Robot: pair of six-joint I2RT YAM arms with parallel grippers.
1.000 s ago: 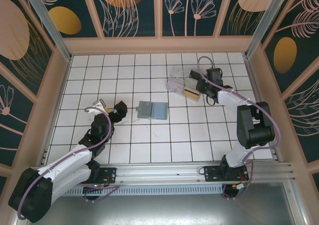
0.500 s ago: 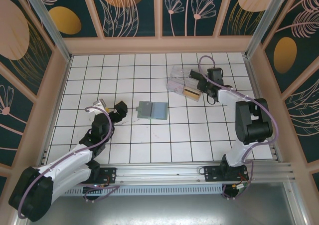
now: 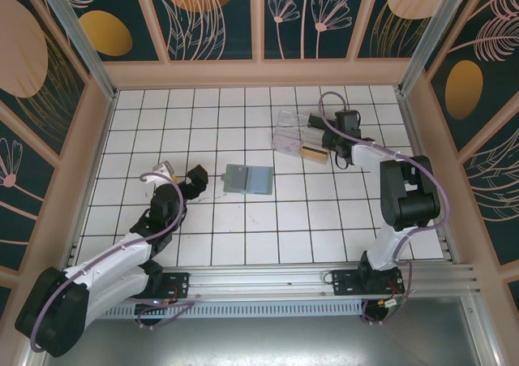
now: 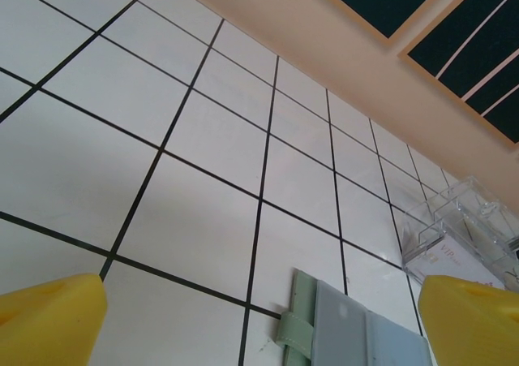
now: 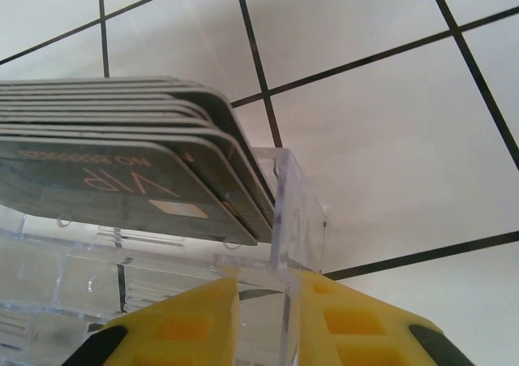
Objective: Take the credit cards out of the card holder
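The card holder point(image 3: 246, 179), a flat grey-green bifold, lies open at mid-table; the left wrist view shows its edge and strap loop point(image 4: 357, 333). My left gripper point(image 3: 195, 181) hovers just left of it, wide open, with a yellow fingertip point(image 4: 53, 321) at each lower corner of that view. A stack of dark credit cards point(image 5: 122, 163) stands on edge in a clear plastic tray point(image 5: 296, 212). My right gripper point(image 5: 266, 301) has its jaws shut on the tray's end wall, beside the cards. From above, that gripper point(image 3: 320, 136) is at the tray point(image 3: 290, 132) with the cards point(image 3: 310, 152).
White tiled floor with black grout lines, fenced by peach walls on three sides. The tray stands at the back right, about two tiles from the back wall. An aluminium rail with both arm bases runs along the near edge point(image 3: 268, 281).
My right gripper's jaws have narrowed onto the tray's wall, and its arm has shifted slightly left toward the tray. The left arm and the card holder have not moved.
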